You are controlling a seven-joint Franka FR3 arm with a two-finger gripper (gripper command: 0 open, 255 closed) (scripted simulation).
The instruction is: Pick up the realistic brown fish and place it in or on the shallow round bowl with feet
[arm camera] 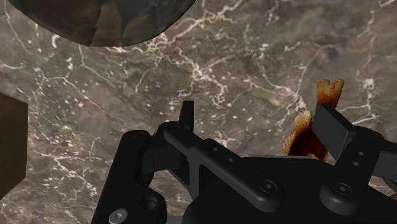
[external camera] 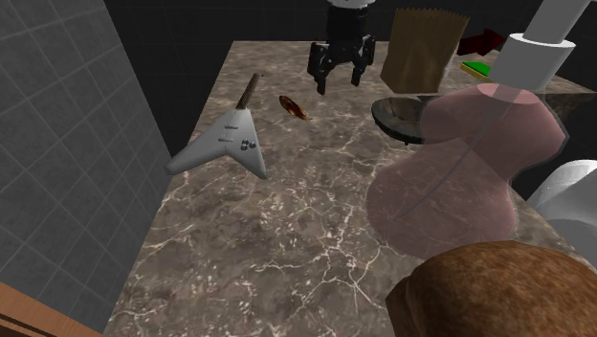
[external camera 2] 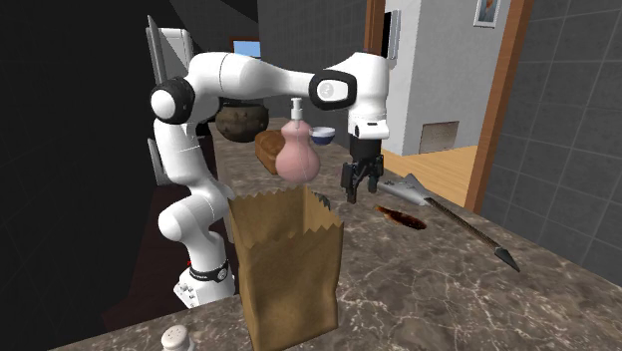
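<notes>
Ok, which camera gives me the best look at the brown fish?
The shoulder view: the fish lies whole and unobstructed on the marble counter. The second exterior view shows it whole too, but darker. In the wrist view, one of the jaws hides part of its body; the tail shows.

White arm [external camera 2: 249, 72], dark joints [external camera 2: 171, 102], black hand [external camera 2: 363, 189]

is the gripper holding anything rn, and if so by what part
Nothing is held. The gripper is open above the marbled tabletop, and the brown fish lies flat on that surface beside it, with neither finger touching it.
</notes>
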